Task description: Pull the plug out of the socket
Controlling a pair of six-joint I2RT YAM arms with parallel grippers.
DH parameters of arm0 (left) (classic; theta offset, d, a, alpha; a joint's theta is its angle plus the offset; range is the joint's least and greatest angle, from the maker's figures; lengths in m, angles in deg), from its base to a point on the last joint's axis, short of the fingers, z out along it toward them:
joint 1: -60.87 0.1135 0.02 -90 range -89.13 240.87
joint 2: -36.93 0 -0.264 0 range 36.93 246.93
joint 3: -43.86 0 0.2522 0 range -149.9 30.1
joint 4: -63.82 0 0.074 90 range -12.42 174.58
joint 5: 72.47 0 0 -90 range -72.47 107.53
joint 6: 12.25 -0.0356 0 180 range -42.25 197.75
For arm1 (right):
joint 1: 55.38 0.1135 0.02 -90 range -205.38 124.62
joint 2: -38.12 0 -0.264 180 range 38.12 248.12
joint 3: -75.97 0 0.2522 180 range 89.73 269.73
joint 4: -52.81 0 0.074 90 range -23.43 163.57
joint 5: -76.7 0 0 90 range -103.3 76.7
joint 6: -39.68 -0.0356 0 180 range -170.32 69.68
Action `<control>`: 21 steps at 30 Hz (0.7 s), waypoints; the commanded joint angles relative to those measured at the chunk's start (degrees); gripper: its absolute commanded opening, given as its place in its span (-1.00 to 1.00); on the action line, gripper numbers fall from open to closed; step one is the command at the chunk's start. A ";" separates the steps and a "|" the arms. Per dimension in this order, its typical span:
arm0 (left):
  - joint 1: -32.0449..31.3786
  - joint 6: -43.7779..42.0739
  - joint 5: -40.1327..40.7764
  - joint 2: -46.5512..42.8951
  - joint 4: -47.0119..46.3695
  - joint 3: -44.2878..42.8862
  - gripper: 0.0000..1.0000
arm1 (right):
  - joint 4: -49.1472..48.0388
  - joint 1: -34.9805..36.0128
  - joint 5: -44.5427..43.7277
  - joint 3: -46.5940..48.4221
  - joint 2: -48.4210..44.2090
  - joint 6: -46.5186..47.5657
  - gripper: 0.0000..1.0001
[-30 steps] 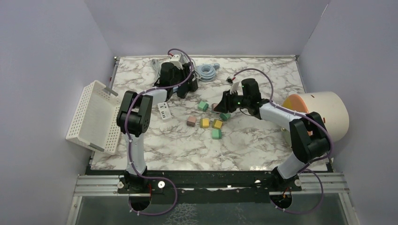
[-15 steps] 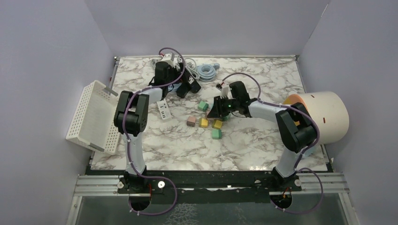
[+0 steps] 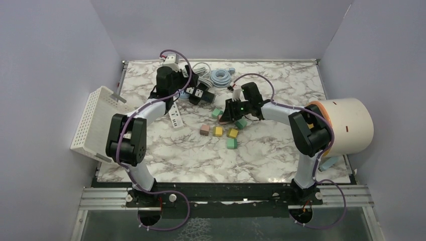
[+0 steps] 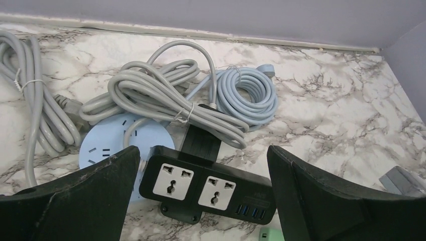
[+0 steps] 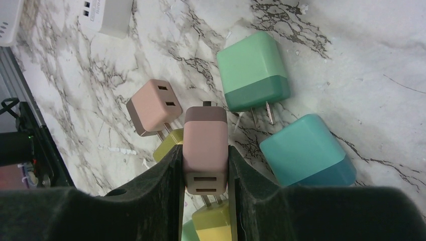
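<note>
Marble-patterned table (image 3: 271, 155) carries everything, with a big cream cylinder (image 3: 346, 123) lying on its side at the right edge and a white slatted basket (image 3: 98, 125) tilted against the left edge. At the far side lie bundled grey cables (image 4: 150, 90) and a coil of pale blue cable (image 4: 246, 93), with a round pale blue socket disc (image 4: 108, 143) partly under the grey bundle. Just in front of these sits the black socket strip (image 4: 208, 186), flat on the table, showing two white outlets and a row of blue USB ports. The left gripper (image 4: 202, 155) hangs over it with its jaws spread wide, one finger on each side of the strip and neither touching it. A white power strip (image 3: 175, 119) lies nearer the basket. The right gripper (image 5: 205, 150) is over the scatter of small plugs at mid-table, apart from the black strip, and is clamped on the pink plug (image 5: 205, 145), fingers pressed to both its sides, its darker pronged end pointing away from the camera. Around it on the marble lie a green plug (image 5: 252, 70), a teal plug (image 5: 306, 150), a second pink plug (image 5: 153, 105) and a yellow plug (image 5: 213, 223).
</note>
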 commanded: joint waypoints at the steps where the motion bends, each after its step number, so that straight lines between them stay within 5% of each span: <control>1: -0.18 0.08 1.46 -4.53 -0.64 2.88 0.98 | 1.82 0.76 0.76 -0.72 1.02 2.29 -0.59; 10: -0.16 -0.25 1.58 -11.51 -0.62 6.30 0.98 | 2.61 1.21 -1.55 -2.19 -3.43 3.96 0.27; 19: -0.18 -0.49 -0.79 -15.48 -0.48 7.48 0.98 | -2.08 1.20 -9.44 -4.21 -12.18 2.23 0.48; 21: -0.14 0.45 -1.15 -16.19 -0.47 7.37 0.98 | -4.22 1.21 -12.97 -5.71 -14.82 1.99 0.66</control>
